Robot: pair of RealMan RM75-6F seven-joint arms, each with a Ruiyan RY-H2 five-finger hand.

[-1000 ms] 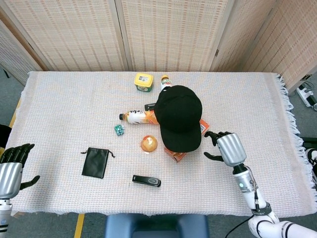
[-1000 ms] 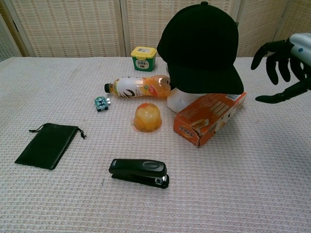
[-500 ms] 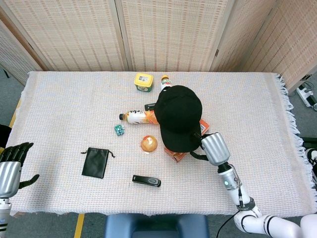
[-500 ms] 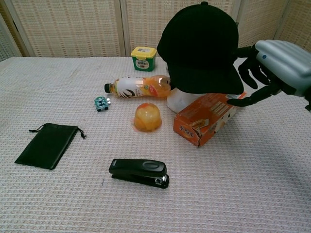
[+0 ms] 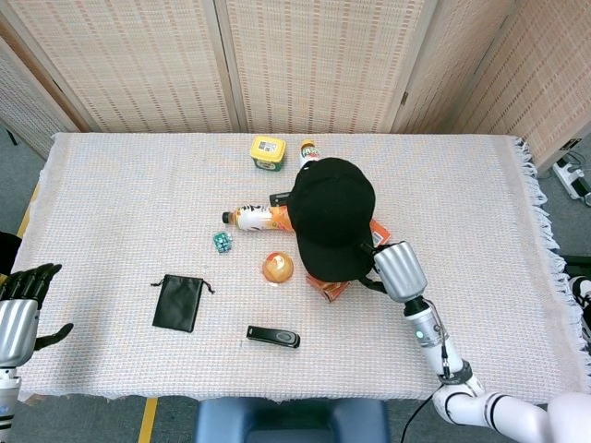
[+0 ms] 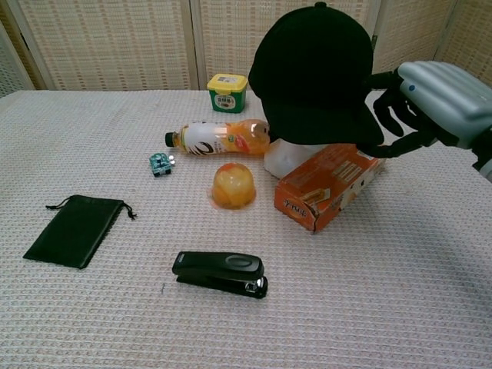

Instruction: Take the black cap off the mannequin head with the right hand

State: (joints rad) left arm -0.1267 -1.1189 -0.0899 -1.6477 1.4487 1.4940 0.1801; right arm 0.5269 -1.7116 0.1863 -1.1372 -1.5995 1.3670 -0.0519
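Note:
The black cap (image 5: 332, 217) (image 6: 319, 77) sits on the white mannequin head (image 6: 284, 157), which shows only below the brim. My right hand (image 5: 392, 269) (image 6: 430, 104) is at the right edge of the brim, fingers over it and thumb beneath, pinching it. The cap looks slightly tilted on the head. My left hand (image 5: 18, 314) hangs at the table's near left corner, fingers apart and holding nothing.
An orange box (image 6: 327, 184) lies just below the brim, under my right hand. A lying bottle (image 6: 219, 137), jelly cup (image 6: 233, 187), teal toy (image 6: 160, 164), yellow-lidded jar (image 6: 226, 92), stapler (image 6: 221, 274) and black pouch (image 6: 73, 229) lie to the left.
My right hand moved left from open space to the cap's brim and closed its fingers and thumb on it. The cap shifted slightly. The left hand stayed put.

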